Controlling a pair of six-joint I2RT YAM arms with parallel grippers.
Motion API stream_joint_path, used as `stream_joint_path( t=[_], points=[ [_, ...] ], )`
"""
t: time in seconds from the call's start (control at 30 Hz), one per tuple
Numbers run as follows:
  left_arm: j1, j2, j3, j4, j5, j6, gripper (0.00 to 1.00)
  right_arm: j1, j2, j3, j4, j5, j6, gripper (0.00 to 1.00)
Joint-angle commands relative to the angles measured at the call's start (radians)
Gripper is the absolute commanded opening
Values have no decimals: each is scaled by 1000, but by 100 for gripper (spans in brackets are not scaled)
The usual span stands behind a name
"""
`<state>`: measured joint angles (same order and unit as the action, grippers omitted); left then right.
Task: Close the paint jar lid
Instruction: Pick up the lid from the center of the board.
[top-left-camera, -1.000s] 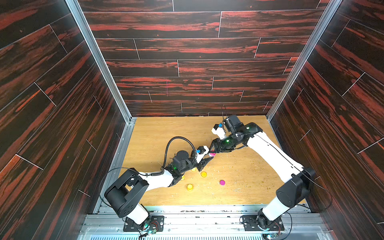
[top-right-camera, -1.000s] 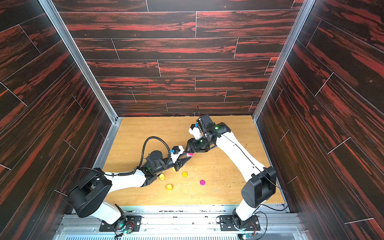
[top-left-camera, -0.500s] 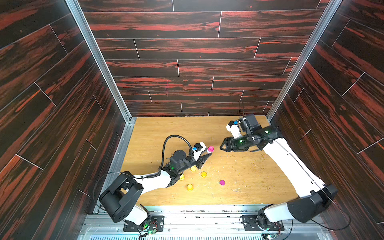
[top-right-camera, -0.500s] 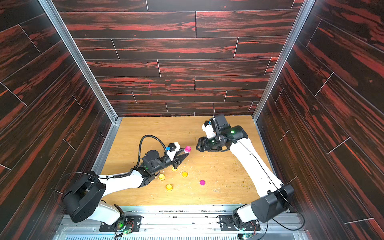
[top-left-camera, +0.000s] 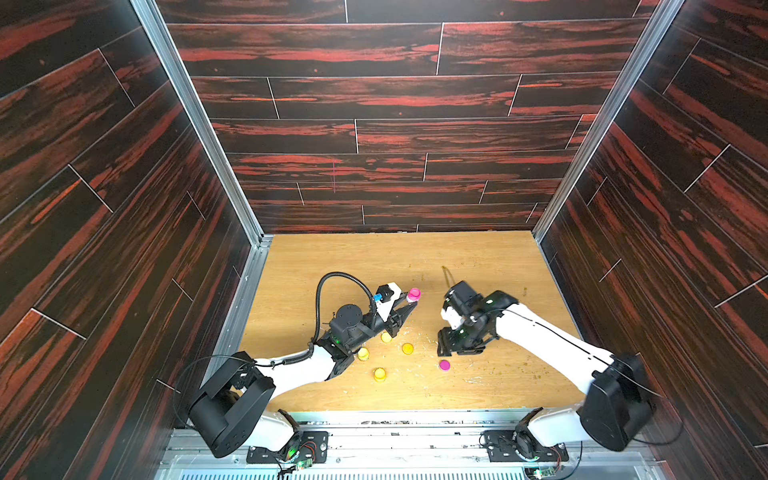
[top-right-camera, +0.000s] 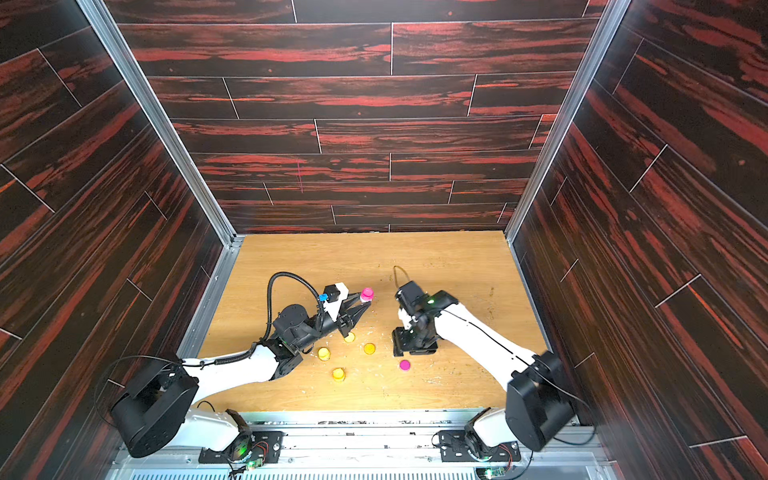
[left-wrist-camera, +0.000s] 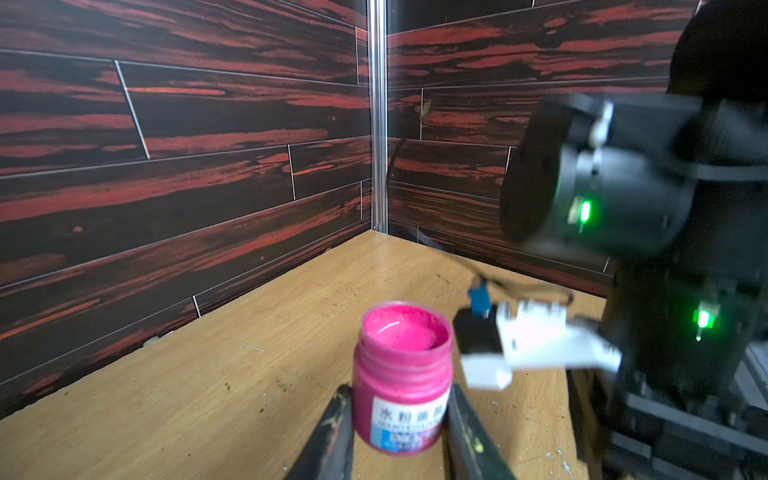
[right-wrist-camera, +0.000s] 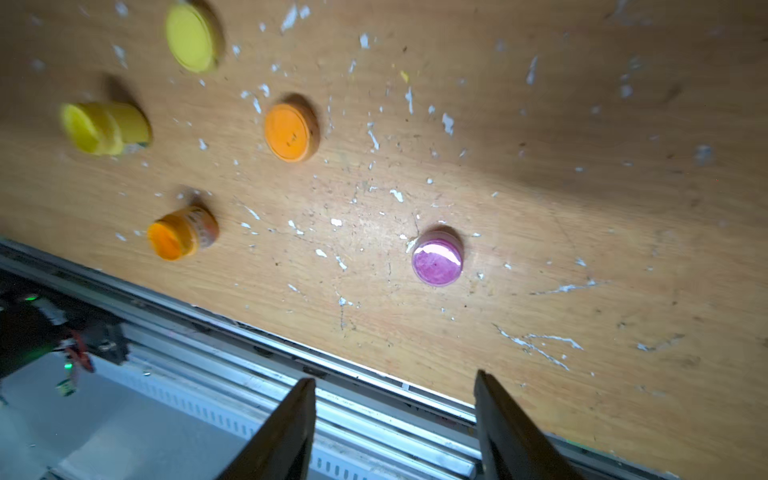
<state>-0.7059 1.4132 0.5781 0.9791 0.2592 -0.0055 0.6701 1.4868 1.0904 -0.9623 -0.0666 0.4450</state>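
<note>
Left wrist view: my left hand (left-wrist-camera: 400, 390) is clenched around the open pink jar (left-wrist-camera: 402, 374), holding it upright. In the right wrist view my right hand (right-wrist-camera: 395, 377) is released, its fingers apart, near the pink lid (right-wrist-camera: 437, 258) lying on the desk (right-wrist-camera: 582, 208).

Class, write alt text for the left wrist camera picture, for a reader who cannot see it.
An open pink paint jar, lid off, paint showing, is gripped by the left tool over a wooden table. The blurred right arm is close by; dark red plank walls stand behind.
</note>
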Motion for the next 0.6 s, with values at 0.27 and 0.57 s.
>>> stream_joint_path(
  t=[0.27,0.57],
  points=[
    [6,-104,-41,2,-30,13,18,75,126,-38,76,120,79,60],
    [8,-121,-54,-13,-35,24,18,92,172,-87,110,122,96,55]
  ],
)
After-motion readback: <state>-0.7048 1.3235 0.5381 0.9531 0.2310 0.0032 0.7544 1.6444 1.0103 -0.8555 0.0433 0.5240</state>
